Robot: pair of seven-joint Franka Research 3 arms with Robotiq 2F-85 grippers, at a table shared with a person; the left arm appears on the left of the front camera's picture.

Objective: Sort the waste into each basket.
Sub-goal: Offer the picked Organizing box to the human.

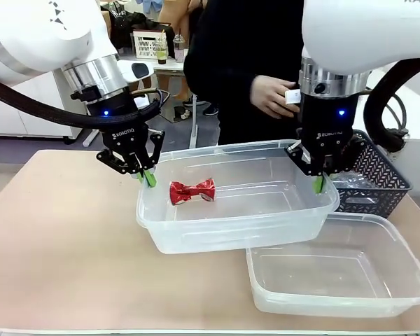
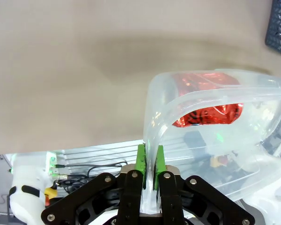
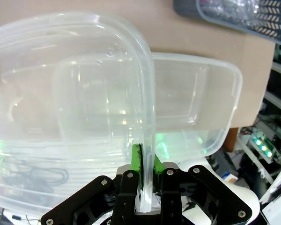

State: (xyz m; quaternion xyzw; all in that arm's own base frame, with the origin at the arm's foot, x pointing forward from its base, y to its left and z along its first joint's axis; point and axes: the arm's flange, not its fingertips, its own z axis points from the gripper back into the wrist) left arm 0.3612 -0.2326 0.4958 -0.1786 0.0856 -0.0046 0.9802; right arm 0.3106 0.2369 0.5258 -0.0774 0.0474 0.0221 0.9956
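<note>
One clear basket (image 1: 231, 227) hangs tilted above the table, carried by both arms. My left gripper (image 1: 148, 176) is shut on its left rim, and the left wrist view shows the green pads (image 2: 141, 161) pinching the wall of the basket (image 2: 154, 103). My right gripper (image 1: 320, 183) is shut on the right rim; the right wrist view has my right gripper (image 3: 144, 165) clamped on the edge of that basket (image 3: 84, 70). A crushed red can (image 1: 192, 191) lies inside, also seen as the red can (image 2: 206, 101). The second clear basket (image 1: 343, 276) rests on the table below right.
A dark grey lattice basket (image 1: 378, 182) with clear plastic in it stands at the right, behind the tubs. A person in black stands at the far side with a hand (image 1: 271, 94) near my right arm. The table's left half is bare wood.
</note>
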